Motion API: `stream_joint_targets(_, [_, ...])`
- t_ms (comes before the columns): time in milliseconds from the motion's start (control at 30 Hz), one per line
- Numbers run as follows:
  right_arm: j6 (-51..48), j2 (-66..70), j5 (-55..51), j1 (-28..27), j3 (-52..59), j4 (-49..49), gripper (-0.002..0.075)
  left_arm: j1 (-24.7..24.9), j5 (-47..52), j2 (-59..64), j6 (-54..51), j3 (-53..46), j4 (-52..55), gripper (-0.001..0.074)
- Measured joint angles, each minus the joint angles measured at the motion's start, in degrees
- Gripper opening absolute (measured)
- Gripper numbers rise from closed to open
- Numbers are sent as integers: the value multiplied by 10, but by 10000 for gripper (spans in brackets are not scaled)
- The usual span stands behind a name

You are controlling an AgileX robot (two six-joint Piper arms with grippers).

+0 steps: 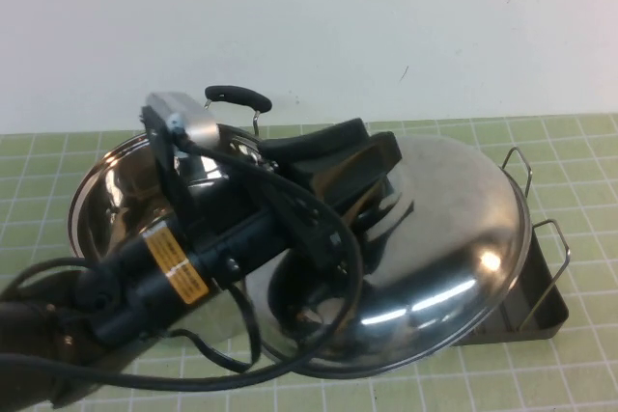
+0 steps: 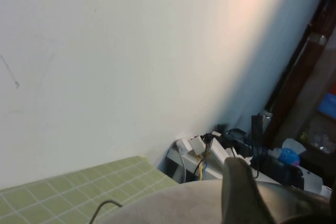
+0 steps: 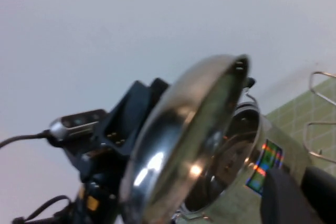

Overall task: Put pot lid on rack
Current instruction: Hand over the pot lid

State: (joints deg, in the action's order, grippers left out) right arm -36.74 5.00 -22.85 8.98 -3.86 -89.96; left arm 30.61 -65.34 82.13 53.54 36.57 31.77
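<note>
My left gripper [image 1: 359,173] is shut on the pot lid [image 1: 454,238] at its centre; the knob is hidden by the fingers. The shiny round lid is tilted, its lower edge towards me, and it hangs over the left part of the rack [image 1: 541,320], a dark grey tray with wire uprights [image 1: 519,163] at the right. I cannot tell whether the lid touches the wires. The lid also shows edge-on in the right wrist view [image 3: 178,140]. My right gripper [image 3: 302,192] is out of the high view; it looks shut and empty, and faces the lid from the side.
The deep steel pot [image 1: 111,190] with a black handle [image 1: 238,96] stands behind my left arm; its sticker shows in the right wrist view [image 3: 266,163]. A white wall runs along the back. Green tiled table surface lies in front.
</note>
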Motion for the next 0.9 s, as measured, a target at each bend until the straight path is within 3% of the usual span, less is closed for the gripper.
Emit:
stream_joint_targets(67, [-46,37,-25,1,-16,-46,132,16,2,17,-14,1,-16,309])
stream_joint_targets(233, [-82,154,-99,1,-58,-67,382,49,9,48,-22,28,-20,309])
stream_joint_targets(333, [-98,230,-151,1,-92,-68,455,58,9,53,-22,48,-20,309])
stream_joint_targets(767, [-206,463,-240,1,-260,-67,482,59,4,55,11,69,10,309])
stream_joint_targets(900, [-242,518,-258,1,-301,-66,395,59,4,55,24,69,16,309])
